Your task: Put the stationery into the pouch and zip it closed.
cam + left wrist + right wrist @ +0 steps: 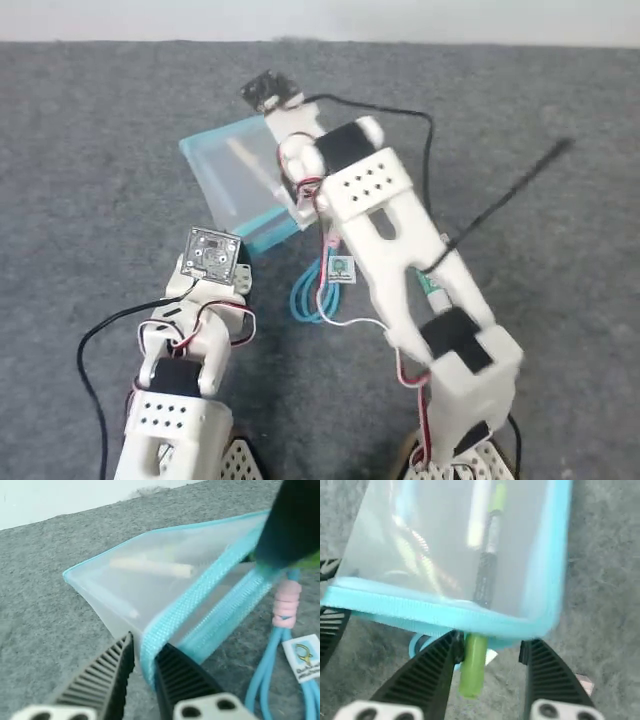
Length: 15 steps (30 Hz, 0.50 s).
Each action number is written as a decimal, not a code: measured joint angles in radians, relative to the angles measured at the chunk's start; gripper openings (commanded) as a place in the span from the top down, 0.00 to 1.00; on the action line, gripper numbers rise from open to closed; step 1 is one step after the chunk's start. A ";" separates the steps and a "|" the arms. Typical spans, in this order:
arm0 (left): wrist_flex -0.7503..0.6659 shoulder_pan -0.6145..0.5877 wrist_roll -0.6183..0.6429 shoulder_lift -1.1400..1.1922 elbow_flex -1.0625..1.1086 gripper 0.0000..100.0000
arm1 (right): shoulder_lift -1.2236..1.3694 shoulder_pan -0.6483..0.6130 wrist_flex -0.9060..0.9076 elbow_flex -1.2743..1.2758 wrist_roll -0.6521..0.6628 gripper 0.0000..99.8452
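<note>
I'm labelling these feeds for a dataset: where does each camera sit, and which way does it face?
High view: fixed above the table, looking down on the pouch; left arm and right arm show.
Left wrist view: on the left wrist, facing along its own jaws, shut on the pouch's zip edge.
Right wrist view: on the right wrist, facing past its own open jaws at a green pen poking from the pouch.
Shared: both wrist views show the pouch.

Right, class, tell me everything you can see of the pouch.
The pouch is translucent plastic with light blue edging and a blue zipper, its mouth open. It lies on grey carpet. The left gripper pinches its zipper edge. A pale stick shows inside; a green pen sticks out of the mouth.
</note>
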 measured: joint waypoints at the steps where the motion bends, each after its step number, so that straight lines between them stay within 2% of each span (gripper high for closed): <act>1: 0.000 0.000 0.000 0.000 0.000 0.99 | -0.028 0.000 -0.003 -0.002 0.000 0.80; 4: 0.002 0.008 -0.009 0.002 0.005 0.99 | -0.115 -0.009 0.000 0.002 0.008 0.79; 8: 0.002 0.002 -0.009 0.002 0.003 0.99 | -0.204 -0.012 -0.017 0.086 0.034 0.73; 15: 0.002 -0.037 -0.008 0.002 0.003 0.99 | -0.345 -0.009 -0.087 0.365 0.066 0.76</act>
